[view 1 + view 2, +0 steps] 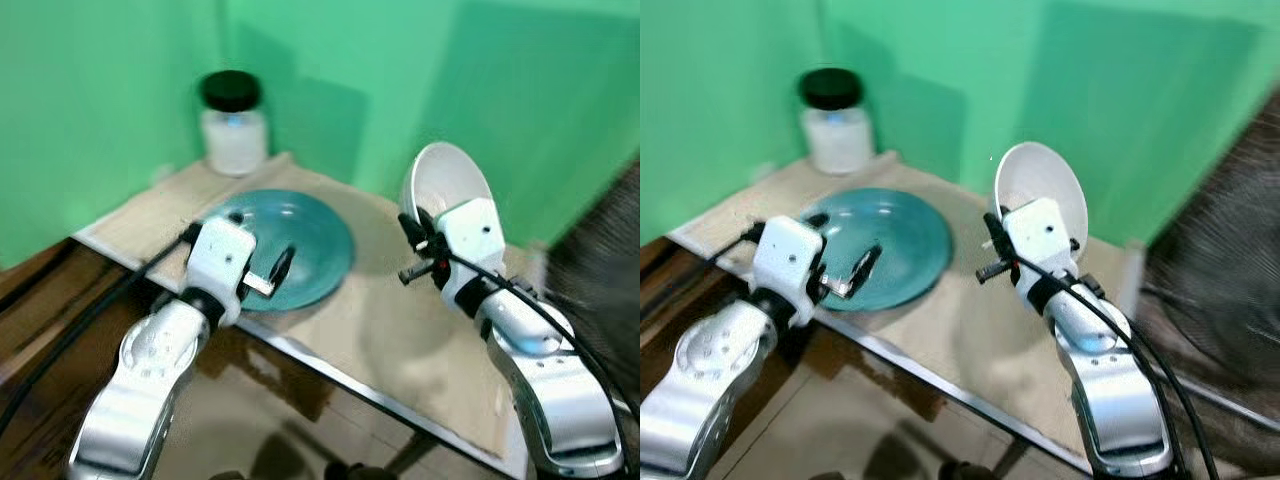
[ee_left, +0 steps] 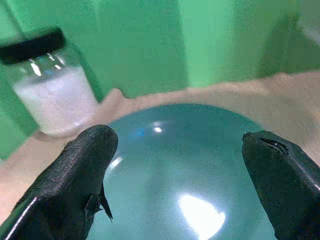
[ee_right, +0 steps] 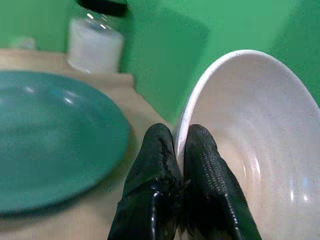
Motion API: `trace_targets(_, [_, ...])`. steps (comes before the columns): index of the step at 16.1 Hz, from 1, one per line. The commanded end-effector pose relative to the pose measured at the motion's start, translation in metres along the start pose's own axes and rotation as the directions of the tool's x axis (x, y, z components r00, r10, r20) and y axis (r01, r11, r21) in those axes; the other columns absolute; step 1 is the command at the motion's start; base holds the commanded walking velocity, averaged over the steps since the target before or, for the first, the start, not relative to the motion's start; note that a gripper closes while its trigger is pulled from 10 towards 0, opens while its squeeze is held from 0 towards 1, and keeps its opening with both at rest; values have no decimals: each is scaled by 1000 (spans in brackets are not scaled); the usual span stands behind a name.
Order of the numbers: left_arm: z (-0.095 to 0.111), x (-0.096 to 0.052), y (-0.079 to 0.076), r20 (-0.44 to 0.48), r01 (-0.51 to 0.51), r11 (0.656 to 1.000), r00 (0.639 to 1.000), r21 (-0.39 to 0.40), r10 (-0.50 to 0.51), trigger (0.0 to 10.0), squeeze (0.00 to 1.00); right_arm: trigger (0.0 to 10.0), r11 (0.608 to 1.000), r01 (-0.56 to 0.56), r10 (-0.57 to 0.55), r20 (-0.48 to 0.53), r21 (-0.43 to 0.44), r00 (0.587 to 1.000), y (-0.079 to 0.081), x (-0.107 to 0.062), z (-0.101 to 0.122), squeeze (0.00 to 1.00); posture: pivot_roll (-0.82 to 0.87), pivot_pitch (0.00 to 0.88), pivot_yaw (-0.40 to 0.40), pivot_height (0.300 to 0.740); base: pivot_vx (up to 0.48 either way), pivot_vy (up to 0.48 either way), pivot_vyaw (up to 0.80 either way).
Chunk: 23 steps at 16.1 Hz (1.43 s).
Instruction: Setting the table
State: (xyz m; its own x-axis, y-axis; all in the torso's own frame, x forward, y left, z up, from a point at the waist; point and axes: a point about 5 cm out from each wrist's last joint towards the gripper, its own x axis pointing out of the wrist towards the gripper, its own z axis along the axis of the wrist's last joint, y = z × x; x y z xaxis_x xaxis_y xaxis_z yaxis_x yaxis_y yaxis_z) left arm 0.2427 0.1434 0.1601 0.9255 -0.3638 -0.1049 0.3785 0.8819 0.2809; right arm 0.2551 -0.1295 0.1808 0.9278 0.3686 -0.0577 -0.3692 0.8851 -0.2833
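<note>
Right tool [image 3: 181, 150] pinched the bowl [image 3: 260, 150] by its rim, tilted above the tabletop [image 1: 400, 340] (presumably for carrying); left tool [image 2: 175, 165], spread, hovered over the plate [image 1: 310, 245].

Glass jar [image 1: 233, 123] w/ black lid, holding white stuff, is standing upright at tabletop's [image 1: 400, 330] far corner, near green wall [image 1: 90, 110]. Tan cloth is covering tabletop. Light tiled floor [image 1: 40, 300] is showing beside it.
</note>
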Motion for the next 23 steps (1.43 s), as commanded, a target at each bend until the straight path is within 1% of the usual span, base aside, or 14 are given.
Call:
trace_targets(1, [2,1,-1,1,0,1000,1000,16,0,10000,0,10000,999,25,-23,53,-35,998,-6,0,12,0,146,0,-58,740,0,0,-800])
trace_targets(3, [4,1,-3,1,21,999,1000,30,-21,10000,0,10000,998,-2,5,50,-60,999,-4,4,13,0,150,0,-65,740,0,0,-800])
trace_targets(4, [1,-1,-3,-8,19,999,1000,29,-18,10000,0,10000,998,-9,12,45,-69,999,-2,4,12,0,149,0,-66,740,0,0,-800])
trace_targets(5, [-1,-1,-2,-16,14,999,1000,30,-13,10000,0,10000,997,-11,14,42,-72,999,-2,4,12,0,148,0,-65,740,0,0,-800])
trace_targets(7, [2,1,-4,-10,34,999,999,35,-33,10000,0,10000,997,-21,24,40,-69,999,-2,4,12,0,145,0,-53,740,0,0,-800])
trace_targets(8, [3,2,-2,-8,44,998,999,39,-44,10000,0,10000,997,-41,43,34,-62,999,0,4,11,0,143,0,-59,740,0,0,-800])
trace_targets(10, [0,3,4,-15,10,999,1000,37,-9,10000,0,10000,995,-76,77,28,-63,997,6,4,11,0,138,0,-59,740,0,0,-800])
trace_targets(13, [4,9,-2,1,27,999,1000,29,-27,10000,0,10000,991,-108,111,34,-74,993,9,7,13,0,136,0,-55,740,0,0,-800])
trace_targets(15, [3,5,-4,-7,42,999,999,32,-42,10000,0,10000,987,-140,144,38,-85,989,10,9,14,0,142,0,-51,740,0,0,-800])
trace_targets(17, [-2,0,1,-27,24,999,999,33,-24,10000,0,10000,981,-172,176,36,-87,984,17,9,13,0,144,0,-56,740,0,0,-800])
trace_targets(19, [-3,-2,3,-34,21,999,999,32,-20,10000,0,10000,976,-199,204,45,-91,978,20,9,16,0,142,0,-47,740,0,0,-800])
trace_targets(22, [0,-4,10,-34,21,999,999,42,-19,10000,0,10000,967,-218,227,60,-131,972,15,13,19,0,147,0,-45,740,0,0,-800])
trace_targets(23, [-2,-6,14,-36,6,999,999,39,-5,10000,0,10000,966,-218,228,59,-141,972,13,14,19,0,148,0,-48,740,0,0,-800])
